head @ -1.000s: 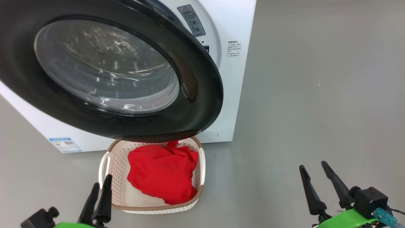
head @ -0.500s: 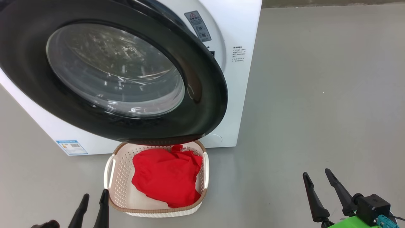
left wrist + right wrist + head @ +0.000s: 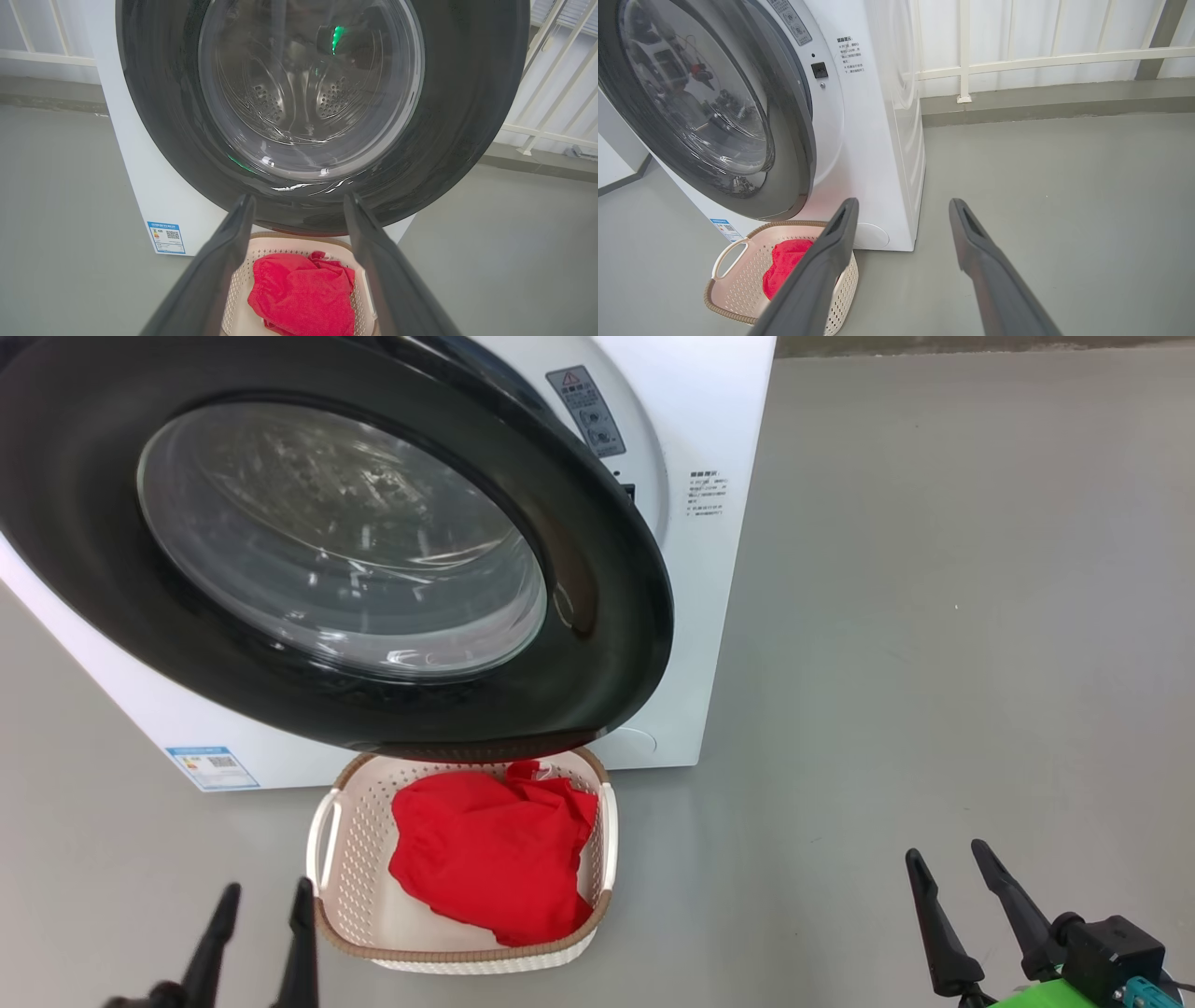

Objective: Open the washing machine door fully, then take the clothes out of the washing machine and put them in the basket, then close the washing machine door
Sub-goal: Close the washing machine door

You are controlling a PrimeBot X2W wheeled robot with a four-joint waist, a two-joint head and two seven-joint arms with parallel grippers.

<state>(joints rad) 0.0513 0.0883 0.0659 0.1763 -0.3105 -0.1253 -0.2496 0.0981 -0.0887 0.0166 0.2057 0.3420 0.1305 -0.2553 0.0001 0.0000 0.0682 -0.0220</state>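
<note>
The washing machine door (image 3: pixel 607 616), black-rimmed with a glass bowl, stands a little ajar from the white washing machine (image 3: pixel 709 569); the gap shows in the right wrist view beside the door (image 3: pixel 794 154). Below it on the floor sits the basket (image 3: pixel 345 859) with the red clothes (image 3: pixel 485 859) inside. My left gripper (image 3: pixel 266 887) is open and empty just left of the basket's near corner. My right gripper (image 3: pixel 945 849) is open and empty over bare floor, far right. The left wrist view looks past the open left gripper (image 3: pixel 299 198) at the door (image 3: pixel 467 93) and clothes (image 3: pixel 303 298).
Grey floor (image 3: pixel 934 616) stretches to the right of the machine. A white railing (image 3: pixel 1017 60) and a low kerb run behind it. The door overhangs the basket's far end. A blue sticker (image 3: pixel 213 767) marks the machine's lower left corner.
The head camera has shifted slightly. My left gripper has drawn back and sunk lower in the head view, away from the basket's corner. Door, basket and clothes have not moved.
</note>
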